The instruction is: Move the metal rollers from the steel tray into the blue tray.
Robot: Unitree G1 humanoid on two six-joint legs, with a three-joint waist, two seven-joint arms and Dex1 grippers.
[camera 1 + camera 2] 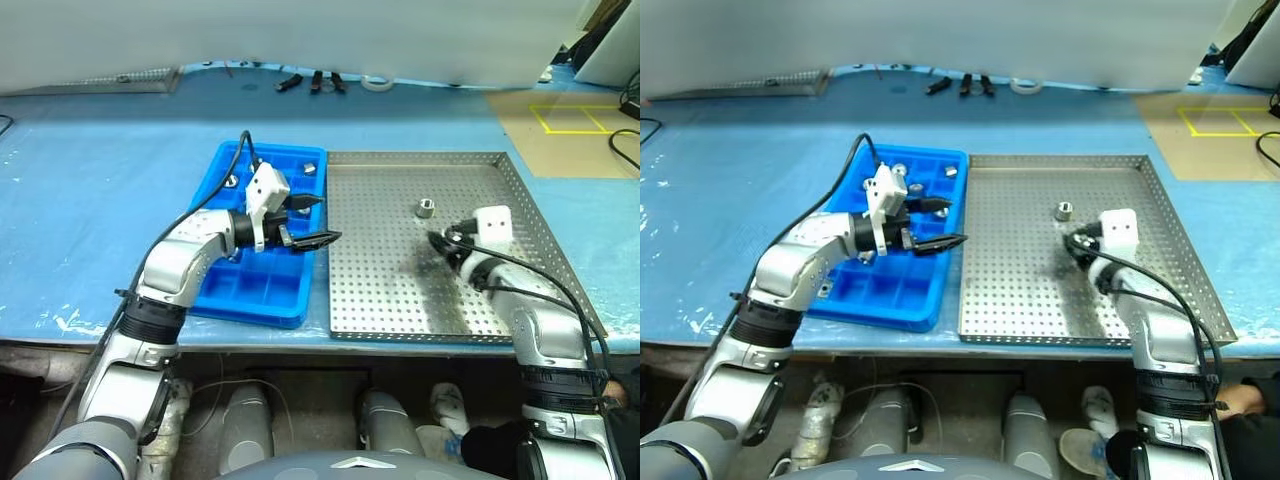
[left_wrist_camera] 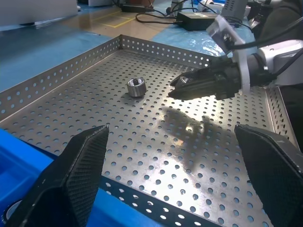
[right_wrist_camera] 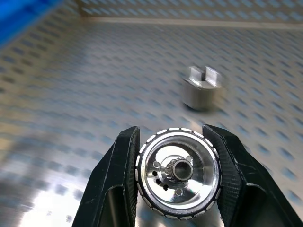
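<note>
The steel tray [image 1: 400, 290] lies to the right of the blue tray [image 1: 250, 285], their sides touching. My right gripper [image 1: 437, 241] hovers over the steel tray's right half, shut on a metal roller [image 3: 177, 172] that sits between its fingers. Another metal roller [image 1: 425, 208] rests on the steel tray just beyond it, also seen as the roller [image 2: 136, 87] from the left wrist. My left gripper [image 1: 329, 219] is open and empty, level above the seam between the two trays, pointing right. Rollers [image 1: 951, 171] [image 1: 898, 170] lie in the blue tray's far compartments.
Black tools [image 1: 315, 82] and a tape roll [image 1: 377, 83] lie at the back of the blue table. A second perforated tray [image 1: 120, 80] sits at the far left. Yellow marking [image 1: 570, 118] shows on a brown patch at the table's back right.
</note>
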